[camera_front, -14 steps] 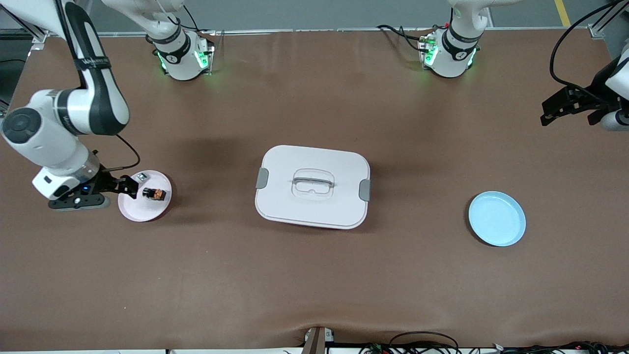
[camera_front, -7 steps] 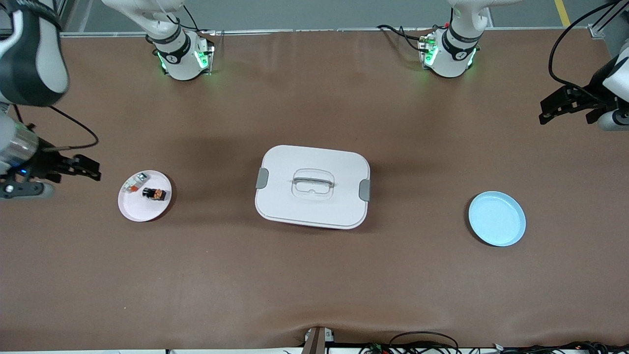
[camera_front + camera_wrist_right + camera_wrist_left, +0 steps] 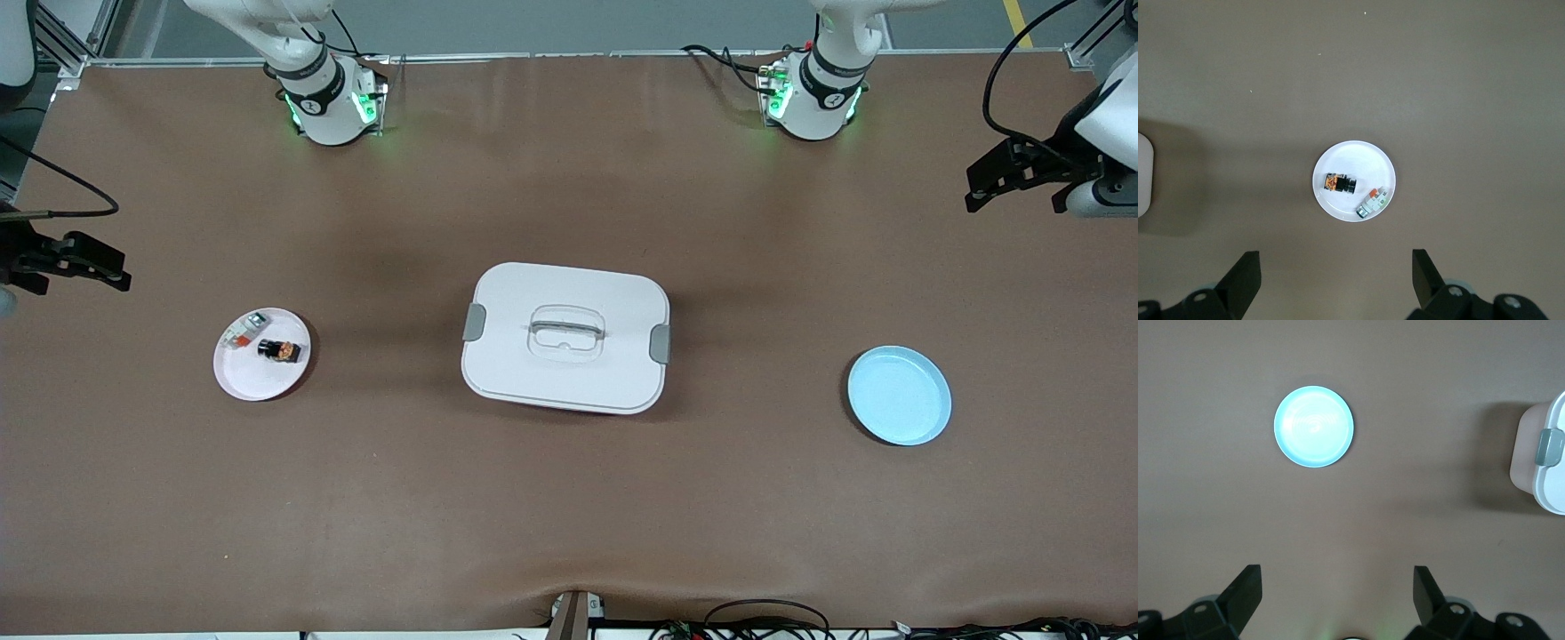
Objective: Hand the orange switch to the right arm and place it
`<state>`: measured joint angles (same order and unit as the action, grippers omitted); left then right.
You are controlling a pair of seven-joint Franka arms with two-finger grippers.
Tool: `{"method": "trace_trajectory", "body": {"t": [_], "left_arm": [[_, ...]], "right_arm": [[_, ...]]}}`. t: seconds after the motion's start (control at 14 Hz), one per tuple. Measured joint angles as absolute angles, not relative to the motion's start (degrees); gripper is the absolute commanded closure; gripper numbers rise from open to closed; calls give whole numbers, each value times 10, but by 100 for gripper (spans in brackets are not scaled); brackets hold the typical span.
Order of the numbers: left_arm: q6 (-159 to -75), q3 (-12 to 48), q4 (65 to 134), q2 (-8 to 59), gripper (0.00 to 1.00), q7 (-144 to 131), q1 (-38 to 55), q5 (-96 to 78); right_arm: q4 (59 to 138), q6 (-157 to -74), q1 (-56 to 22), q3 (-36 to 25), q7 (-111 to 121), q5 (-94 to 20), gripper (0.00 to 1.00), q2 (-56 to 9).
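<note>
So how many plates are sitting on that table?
2. A pink plate toward the right arm's end holds the orange switch and a white-and-grey part. A light blue plate lies bare toward the left arm's end. The white lidded box between them could hide more.

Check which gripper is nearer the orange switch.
Right. The right gripper is up at its own end of the table near the pink plate holding the orange switch; the left gripper is at the other end.

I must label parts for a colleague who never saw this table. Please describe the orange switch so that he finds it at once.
Find the white lidded box, then the pink plate toward the right arm's end. The orange switch lies on it: black, blocky, orange-centred, unlike the white-and-grey part beside it.
</note>
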<state>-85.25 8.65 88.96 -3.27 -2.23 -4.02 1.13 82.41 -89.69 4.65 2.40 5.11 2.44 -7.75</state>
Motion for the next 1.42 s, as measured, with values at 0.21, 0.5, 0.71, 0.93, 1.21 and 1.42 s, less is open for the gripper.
{"method": "trace_trajectory", "body": {"t": [0.21,0.5,0.71,0.93,1.21,1.42], "left_arm": [[-851,86,890,-34,0,-22,-41,11],[-847,84,890,-34,0,-22,-41,11],[-843,83,890,-37,0,-22,-42,11],[-843,82,890,-37,0,-22,-44,11],[-841,81,890,-37,0,-22,-48,11],[-841,81,890,-37,0,-22,-48,11]], "right_arm": [[823,-897,47,24,51,24,0,-80],[814,-897,46,25,51,24,0,-80],[814,-897,45,27,51,12,0,-81],[814,-897,34,30,51,1,0,-82],[814,-897,28,30,51,0,0,-82],[809,-897,20,28,51,0,0,-82]]}}
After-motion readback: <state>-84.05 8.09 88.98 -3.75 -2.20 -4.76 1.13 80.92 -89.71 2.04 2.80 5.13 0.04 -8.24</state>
